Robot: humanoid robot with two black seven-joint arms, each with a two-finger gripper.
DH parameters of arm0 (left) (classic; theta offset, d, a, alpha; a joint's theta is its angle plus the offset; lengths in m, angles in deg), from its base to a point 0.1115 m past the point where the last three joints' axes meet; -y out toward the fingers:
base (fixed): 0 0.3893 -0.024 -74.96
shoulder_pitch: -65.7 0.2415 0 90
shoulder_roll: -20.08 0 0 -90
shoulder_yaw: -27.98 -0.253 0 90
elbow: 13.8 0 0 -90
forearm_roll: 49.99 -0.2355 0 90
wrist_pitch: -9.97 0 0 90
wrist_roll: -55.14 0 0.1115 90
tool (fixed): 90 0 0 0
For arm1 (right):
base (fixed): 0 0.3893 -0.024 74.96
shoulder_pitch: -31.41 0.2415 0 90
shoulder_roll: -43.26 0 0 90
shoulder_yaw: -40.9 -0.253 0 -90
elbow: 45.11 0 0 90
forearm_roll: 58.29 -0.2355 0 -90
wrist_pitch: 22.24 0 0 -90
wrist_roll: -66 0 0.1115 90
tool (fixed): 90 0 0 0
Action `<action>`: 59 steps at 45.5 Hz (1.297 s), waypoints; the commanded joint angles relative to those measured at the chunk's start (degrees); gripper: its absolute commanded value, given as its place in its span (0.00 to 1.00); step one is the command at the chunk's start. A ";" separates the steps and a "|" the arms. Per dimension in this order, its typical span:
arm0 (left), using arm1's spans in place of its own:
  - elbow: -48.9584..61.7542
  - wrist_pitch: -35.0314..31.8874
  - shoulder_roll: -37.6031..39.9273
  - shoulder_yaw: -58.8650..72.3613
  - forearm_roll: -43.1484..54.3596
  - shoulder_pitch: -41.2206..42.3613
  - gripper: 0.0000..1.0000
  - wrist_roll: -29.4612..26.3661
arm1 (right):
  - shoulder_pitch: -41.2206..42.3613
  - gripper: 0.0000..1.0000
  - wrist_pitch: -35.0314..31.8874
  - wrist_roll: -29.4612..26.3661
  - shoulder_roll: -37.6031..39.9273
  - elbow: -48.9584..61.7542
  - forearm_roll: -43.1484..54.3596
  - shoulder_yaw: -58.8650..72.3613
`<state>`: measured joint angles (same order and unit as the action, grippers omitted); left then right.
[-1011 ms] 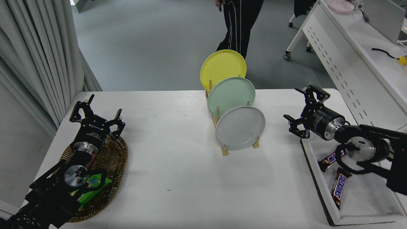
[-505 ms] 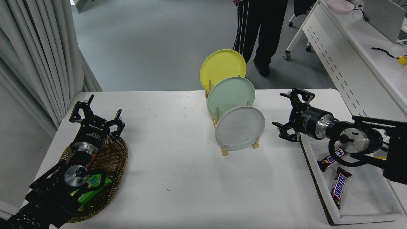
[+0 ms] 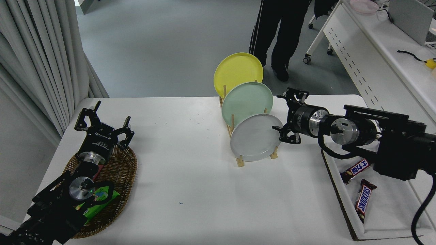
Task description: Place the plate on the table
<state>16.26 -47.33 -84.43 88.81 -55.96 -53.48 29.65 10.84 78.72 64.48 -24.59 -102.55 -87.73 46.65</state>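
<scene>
Three plates are standing in a wooden rack (image 3: 240, 160); the light-grey plate (image 3: 256, 137) is frontmost. The right hand (image 3: 285, 114), fingers apart, is hovering at its three o'clock edge. Clipping the mint-green plate (image 3: 247, 102) risks toppling it onto the worktop (image 3: 190, 177).

The person (image 3: 279, 30) is cut off above the legs; the yellow plate (image 3: 237, 69) perhaps hides a rack slot.

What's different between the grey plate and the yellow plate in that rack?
The grey plate stands in the nearest slot of the wooden rack; the yellow plate stands in the farthest. The grey plate shows whole, while the yellow plate's lower edge is hidden behind the green plate. The right gripper, fingers open, is beside the grey plate's right edge; nothing is near the yellow one. Both are round, plain, similar-sized and stand on edge.
</scene>
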 commanded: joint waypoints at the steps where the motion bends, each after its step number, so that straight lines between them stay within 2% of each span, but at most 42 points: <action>1: 0.00 0.00 0.00 0.00 0.00 0.00 1.00 0.00 | -1.39 1.00 2.83 -1.82 -2.98 2.59 -0.10 -3.82; 12: 0.00 0.00 0.00 0.00 0.00 0.00 1.00 0.00 | -1.75 1.00 4.15 -2.00 -4.83 2.41 0.34 -5.58; 18: 0.00 0.00 0.00 0.00 0.00 0.00 1.00 0.00 | -1.48 1.00 8.19 -2.00 -5.18 2.59 0.61 -5.67; 24: 0.00 0.00 0.00 0.00 0.00 0.00 1.00 0.00 | -1.04 0.99 8.81 -2.00 -5.18 2.68 0.96 -5.58; 33: 0.00 0.00 0.00 0.00 0.00 0.00 1.00 0.00 | -0.17 0.82 8.99 -3.84 -5.18 2.24 1.40 -5.67; 42: 0.00 0.00 0.00 0.00 0.00 0.00 1.00 0.00 | 0.01 0.81 8.99 -4.28 -5.18 2.33 1.49 -5.67; 53: 0.00 0.00 0.00 0.00 0.00 0.00 1.00 0.00 | 0.10 0.63 8.81 -5.16 -5.18 2.33 1.49 -5.67; 59: 0.00 0.00 0.00 0.00 0.00 0.00 1.00 0.00 | 0.45 0.63 8.55 -6.21 -5.09 2.33 1.49 -5.67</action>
<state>16.26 -47.33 -84.43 88.80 -55.97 -53.48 29.65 10.90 87.57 59.69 -29.75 -100.22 -86.28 41.00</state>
